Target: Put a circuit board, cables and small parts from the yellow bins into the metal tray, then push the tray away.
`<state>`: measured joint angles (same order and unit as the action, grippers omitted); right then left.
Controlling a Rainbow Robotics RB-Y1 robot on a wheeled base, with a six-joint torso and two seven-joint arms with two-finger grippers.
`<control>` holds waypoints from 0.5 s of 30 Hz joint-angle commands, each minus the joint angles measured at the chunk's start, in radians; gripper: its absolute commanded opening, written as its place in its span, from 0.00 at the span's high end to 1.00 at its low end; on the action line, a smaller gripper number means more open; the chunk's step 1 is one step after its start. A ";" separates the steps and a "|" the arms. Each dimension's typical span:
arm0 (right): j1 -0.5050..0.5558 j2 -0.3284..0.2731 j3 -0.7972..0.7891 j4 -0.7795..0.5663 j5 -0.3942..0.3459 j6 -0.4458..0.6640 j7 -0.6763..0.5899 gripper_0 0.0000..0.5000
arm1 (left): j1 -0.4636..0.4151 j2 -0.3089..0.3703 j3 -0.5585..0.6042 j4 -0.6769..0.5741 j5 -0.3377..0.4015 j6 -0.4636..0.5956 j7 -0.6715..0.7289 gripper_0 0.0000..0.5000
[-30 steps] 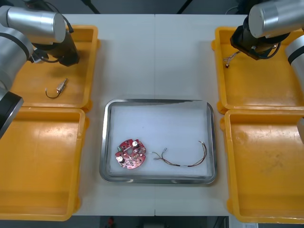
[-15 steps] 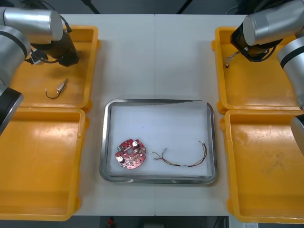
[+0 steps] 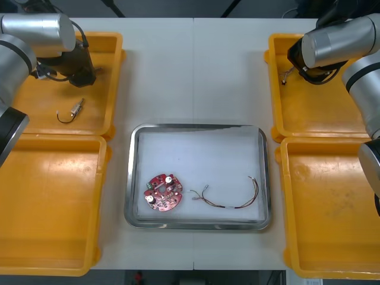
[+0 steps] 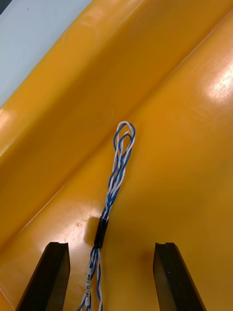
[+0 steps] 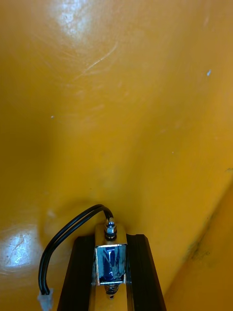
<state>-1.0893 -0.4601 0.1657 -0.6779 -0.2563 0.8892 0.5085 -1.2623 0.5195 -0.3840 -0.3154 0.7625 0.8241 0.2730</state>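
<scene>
Firmly, the left end effector [image 5: 110,240] grips a small metal part [image 5: 110,265] trailing a black cable [image 5: 73,222], its arm [image 3: 38,27] reaching over the upper-left yellow bin [image 3: 35,113]. Upper right, the right end effector [image 4: 111,248] stands released astride a blue-and-white cable [image 4: 119,160] in the upper-right yellow bin [image 3: 326,113].

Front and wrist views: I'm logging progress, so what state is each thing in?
left pincer: shut on the small metal part, over the far left bin.
right pincer: open, above the blue and white cable.
blue and white cable: lying ungripped in the far right bin.
loose metal part: lying in the far left bin.
metal tray: between the bins, not pushed away.
circuit board: flat in the tray.
thin cable: loose beside it.
</scene>
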 commanded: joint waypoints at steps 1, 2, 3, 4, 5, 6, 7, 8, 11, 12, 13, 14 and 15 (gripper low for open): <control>-0.060 0.015 -0.005 0.000 0.012 -0.022 0.021 0.00 | 0.007 -0.019 -0.024 0.035 0.008 0.020 -0.009 1.00; -0.060 0.015 0.003 0.001 0.012 -0.024 0.022 0.00 | 0.006 -0.016 -0.024 0.035 0.009 0.029 -0.029 1.00; -0.060 0.017 0.012 0.003 0.011 -0.029 0.024 0.00 | 0.000 -0.010 -0.024 0.035 0.012 0.052 -0.057 1.00; -0.060 0.017 0.018 0.004 0.008 -0.033 0.025 0.00 | -0.008 -0.004 -0.024 0.035 0.012 0.070 -0.075 1.00; -0.060 0.018 0.028 0.011 0.006 -0.039 0.027 0.00 | -0.019 0.005 -0.024 0.035 0.015 0.098 -0.101 1.00; -0.060 0.021 0.032 0.020 0.005 -0.049 0.030 0.00 | -0.031 0.014 -0.024 0.033 0.018 0.124 -0.124 1.00; -0.060 0.023 0.040 0.032 0.005 -0.059 0.035 0.00 | -0.045 0.027 -0.024 0.032 0.023 0.155 -0.149 1.00; -0.060 0.027 0.044 0.043 0.003 -0.067 0.036 0.00 | -0.054 0.037 -0.024 0.029 0.027 0.179 -0.166 1.00; -0.060 0.031 0.064 0.074 0.003 -0.092 0.044 0.00 | -0.080 0.070 -0.024 0.007 0.038 0.248 -0.221 1.00; -0.058 0.034 0.072 0.084 0.002 -0.096 0.047 0.00 | -0.089 0.083 -0.024 -0.005 0.044 0.280 -0.242 1.00; -0.060 0.034 0.078 0.089 -0.003 -0.095 0.050 0.00 | -0.097 0.097 -0.024 -0.020 0.049 0.311 -0.261 1.00; -0.060 0.037 0.084 0.093 -0.009 -0.096 0.053 0.00 | -0.101 0.108 -0.024 -0.034 0.050 0.333 -0.278 1.00; -0.060 0.037 0.090 0.095 -0.014 -0.096 0.054 0.00 | -0.106 0.119 -0.024 -0.057 0.052 0.362 -0.294 1.00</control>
<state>-1.1087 -0.4449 0.2177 -0.6014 -0.2549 0.8042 0.5104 -1.3140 0.5661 -0.3840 -0.3133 0.8022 1.1209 0.0246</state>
